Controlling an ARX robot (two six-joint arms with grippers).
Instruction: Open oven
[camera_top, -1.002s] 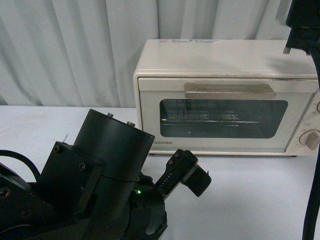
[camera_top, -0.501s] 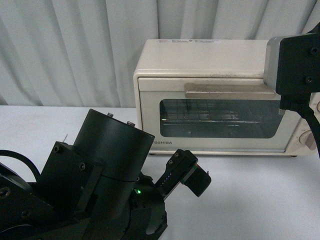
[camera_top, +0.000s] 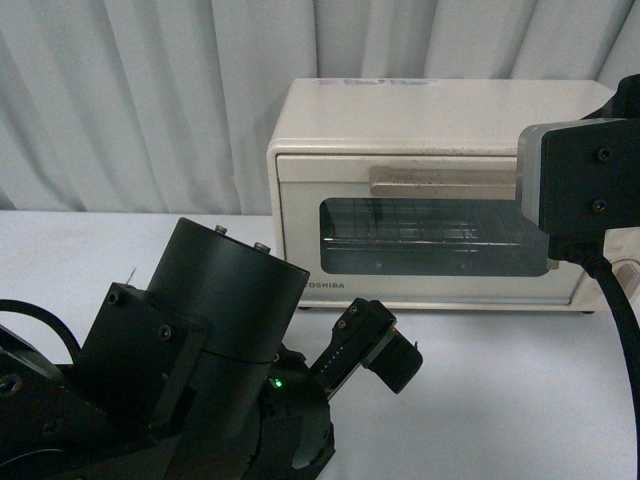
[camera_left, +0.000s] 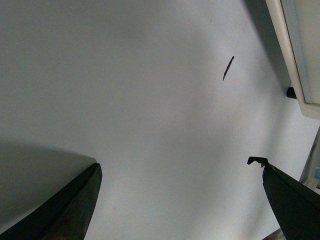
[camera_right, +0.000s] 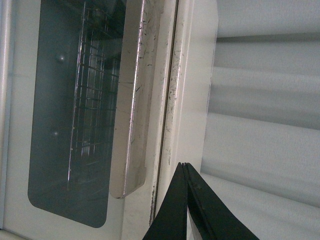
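The oven (camera_top: 420, 130), a cream-white TOSHIBA toaster oven, is found at the far right of the white bench (camera_top: 480, 390), backed by a pleated white curtain (camera_top: 140, 100); its drop-down door (camera_top: 300, 240) is shut and upright; the beige bar handle (camera_top: 440, 182) lies across the top of the door, above the glass window (camera_top: 430, 240); a wire rack (camera_right: 95, 100) is seen through the glass in the right wrist view, and scratches are noted along the handle and the door's upper edge.

The right arm's wrist block (camera_top: 580, 190) is held in front of the oven's right part, covering the right end of the handle in the front view; a black cable (camera_top: 618, 340) hangs from it; the right hand (camera_right: 183, 167) is clenched, its two dark fingers (camera_right: 170, 215) pressed together to one point with nothing between them; that point is placed before the oven's front, just beside the handle's end, level with the seam above the door; contact with the oven cannot be determined.

The left arm (camera_top: 200, 340) is folded low at the near left, on the near side of the oven and not touching it; the left hand (camera_left: 175, 165) is released, its fingers spread wide above the bench and grasping nothing; a thin dark mark (camera_left: 228, 68) is recorded on the bench surface near the oven; the oven's lower edge and one black foot (camera_left: 291, 92) are seen at the margin of the left wrist view.
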